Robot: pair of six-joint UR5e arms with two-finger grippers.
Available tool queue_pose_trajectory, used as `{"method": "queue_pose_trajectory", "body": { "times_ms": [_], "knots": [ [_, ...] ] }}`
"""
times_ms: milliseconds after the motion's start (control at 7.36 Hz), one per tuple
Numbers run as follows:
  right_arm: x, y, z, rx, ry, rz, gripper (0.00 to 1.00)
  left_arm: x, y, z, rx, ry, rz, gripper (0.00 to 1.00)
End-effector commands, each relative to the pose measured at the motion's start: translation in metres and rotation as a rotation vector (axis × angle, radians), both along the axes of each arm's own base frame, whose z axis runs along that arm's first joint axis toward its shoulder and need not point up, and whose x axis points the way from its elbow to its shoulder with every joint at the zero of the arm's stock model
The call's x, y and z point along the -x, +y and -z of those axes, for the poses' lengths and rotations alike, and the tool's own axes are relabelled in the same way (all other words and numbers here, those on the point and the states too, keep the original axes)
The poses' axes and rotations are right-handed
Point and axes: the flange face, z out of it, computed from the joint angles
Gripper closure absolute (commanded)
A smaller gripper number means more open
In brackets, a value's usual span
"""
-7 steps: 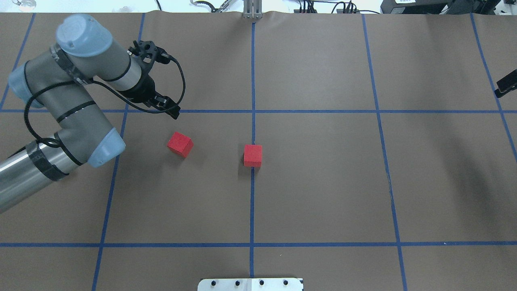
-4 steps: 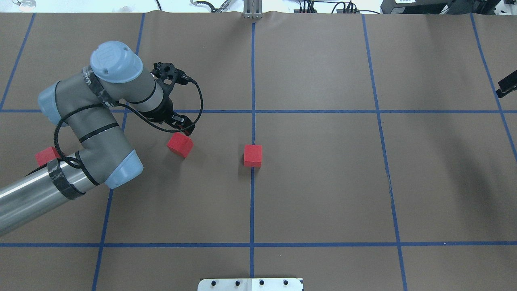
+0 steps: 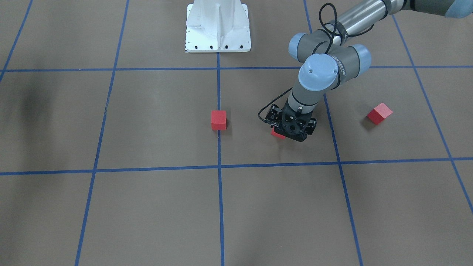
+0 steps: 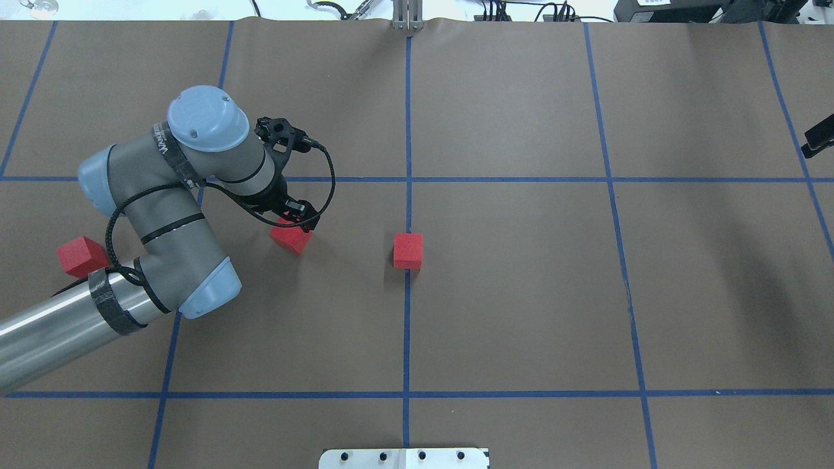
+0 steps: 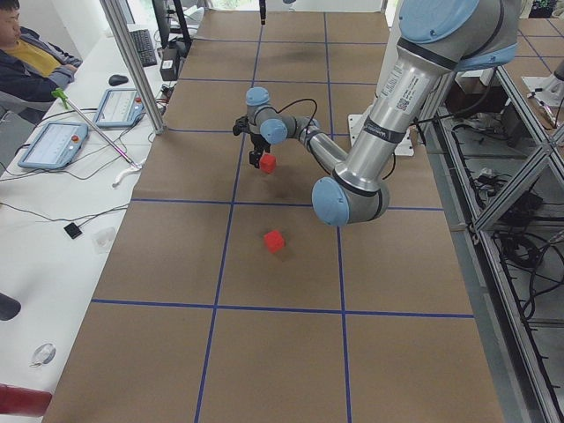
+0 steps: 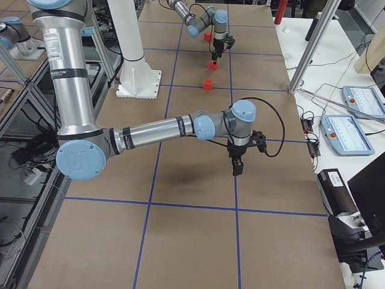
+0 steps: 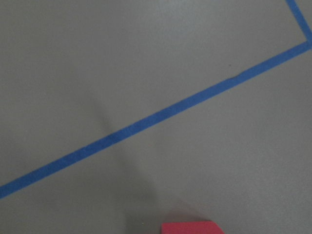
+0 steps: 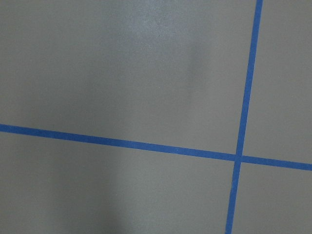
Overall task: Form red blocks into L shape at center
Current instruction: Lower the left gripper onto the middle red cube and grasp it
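Three red blocks lie on the brown surface. One sits on the middle vertical tape line and also shows in the front view. A second lies a grid-half to its left, tilted. My left gripper hovers just over its far edge and looks open. The front view shows only a corner of this block under the gripper, and the left wrist view shows its top. The third block lies far left, beside my left forearm. My right gripper hovers high at the far right edge; I cannot tell its state.
The robot's white base plate is at the near edge on the centre line. A metal post stands at the far edge. The left arm's elbow hangs over the left grid column. An operators' desk runs along the far side.
My left arm has swung right and toward the near side, bringing its gripper down over the tilted block. The far-left block, hidden a second ago, is now uncovered. The right gripper has not moved.
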Motion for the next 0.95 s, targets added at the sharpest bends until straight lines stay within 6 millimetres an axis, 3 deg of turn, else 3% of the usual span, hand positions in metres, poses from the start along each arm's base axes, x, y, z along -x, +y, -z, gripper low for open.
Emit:
{"method": "queue_pose_trajectory", "body": {
  "times_ms": [0, 815],
  "knots": [
    [0.0, 0.0, 0.0001, -0.001, 0.0, 0.0, 0.01, -0.0125, 0.0099, 0.0052, 0.004, 0.004, -0.013, 0.0],
    [0.001, -0.0013, 0.0002, 0.001, 0.001, -0.001, 0.01, -0.0141, 0.0103, -0.0034, 0.014, -0.007, -0.015, 0.06]
  ]
}}
